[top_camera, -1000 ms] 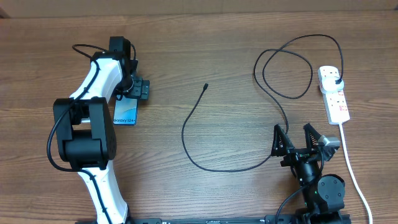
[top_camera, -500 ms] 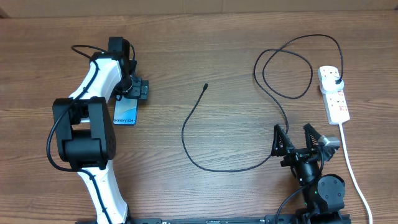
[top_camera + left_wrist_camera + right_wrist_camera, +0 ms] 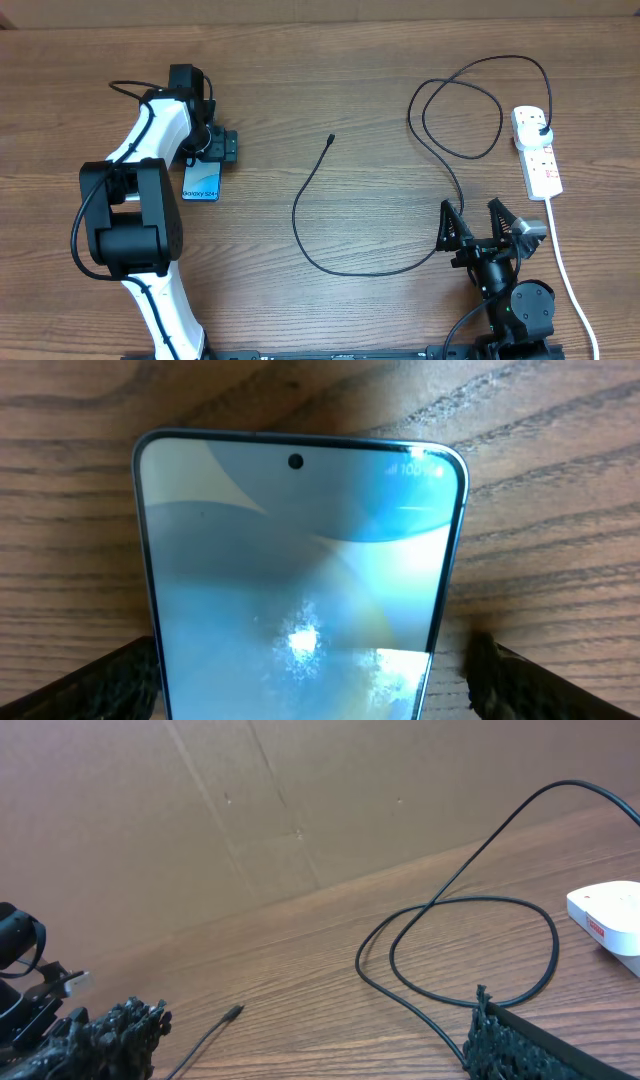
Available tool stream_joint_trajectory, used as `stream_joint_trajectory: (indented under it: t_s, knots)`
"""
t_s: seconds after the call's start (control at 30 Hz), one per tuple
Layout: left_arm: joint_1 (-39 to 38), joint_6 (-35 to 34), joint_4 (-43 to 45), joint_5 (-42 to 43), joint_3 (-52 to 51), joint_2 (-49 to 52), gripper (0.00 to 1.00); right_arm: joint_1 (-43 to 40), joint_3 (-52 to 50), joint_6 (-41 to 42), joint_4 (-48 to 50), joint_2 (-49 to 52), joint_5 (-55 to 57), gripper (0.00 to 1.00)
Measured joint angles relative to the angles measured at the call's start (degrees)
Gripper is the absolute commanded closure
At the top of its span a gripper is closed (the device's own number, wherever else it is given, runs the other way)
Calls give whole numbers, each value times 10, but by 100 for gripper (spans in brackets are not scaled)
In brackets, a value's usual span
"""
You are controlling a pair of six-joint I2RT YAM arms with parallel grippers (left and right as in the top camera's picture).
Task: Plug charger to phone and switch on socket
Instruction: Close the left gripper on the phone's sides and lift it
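Left gripper (image 3: 210, 152): low over the table (image 3: 350, 80), fingers (image 3: 110, 685) spread and reaching down either side of the phone; the right finger stands clear of the phone's edge, and contact on the left finger cannot be told.
Phone (image 3: 300, 580): flat and screen-up between the left fingers, its camera end out ahead of them in the wrist view.
Right gripper (image 3: 473, 218): fingers wide apart, holding nothing.
Charger cable (image 3: 310, 240): on the table, passing just beside the right gripper's left finger and looping ahead of it.
Cable tip (image 3: 331, 139): bare on the wood, well apart from the left gripper, off to its right.
Power strip (image 3: 537, 150): ahead and right of the right gripper, a black plug (image 3: 540, 128) seated at its far end.
White cord (image 3: 565, 260): runs back past the right gripper's right side.
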Motion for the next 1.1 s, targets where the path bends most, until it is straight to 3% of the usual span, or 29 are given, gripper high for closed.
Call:
stream_joint_trajectory:
  t_s: [0.47,0.7,1.1]
  knots:
    - [3,-50,8,18,-40,-20,4,0,0,0,0,0,0,0]
    - [3,-159,-10,20,-45,-24,17,0,0,0,0,0,0,0]
    - [-16,-319,-19,18,-46,-26,18,0,0,0,0,0,0,0]
